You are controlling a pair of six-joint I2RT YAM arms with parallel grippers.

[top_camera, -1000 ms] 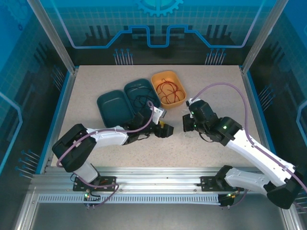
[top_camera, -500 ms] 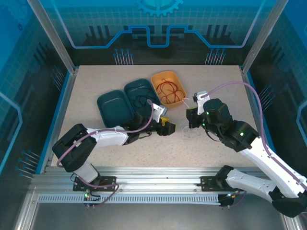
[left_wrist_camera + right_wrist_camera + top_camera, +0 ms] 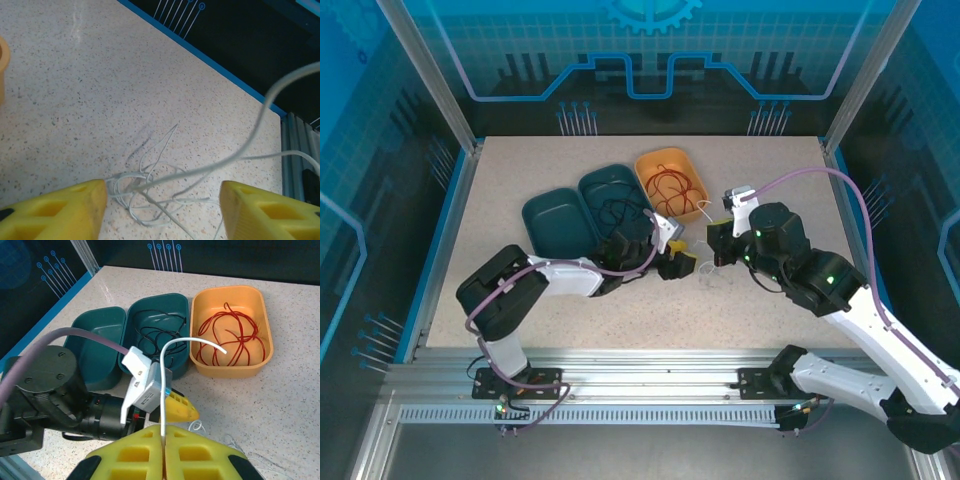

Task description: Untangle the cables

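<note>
Now | right pincer clamps white cable | left pincer gaping

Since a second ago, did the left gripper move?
Yes. The left gripper shifted right, from below the orange tray's middle toward its right end.

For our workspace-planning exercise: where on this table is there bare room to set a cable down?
Free: the far strip between trays and back wall; the near middle before the front rail. Crowded: centre, where left hand and right hand meet over the whitish cable.
</note>
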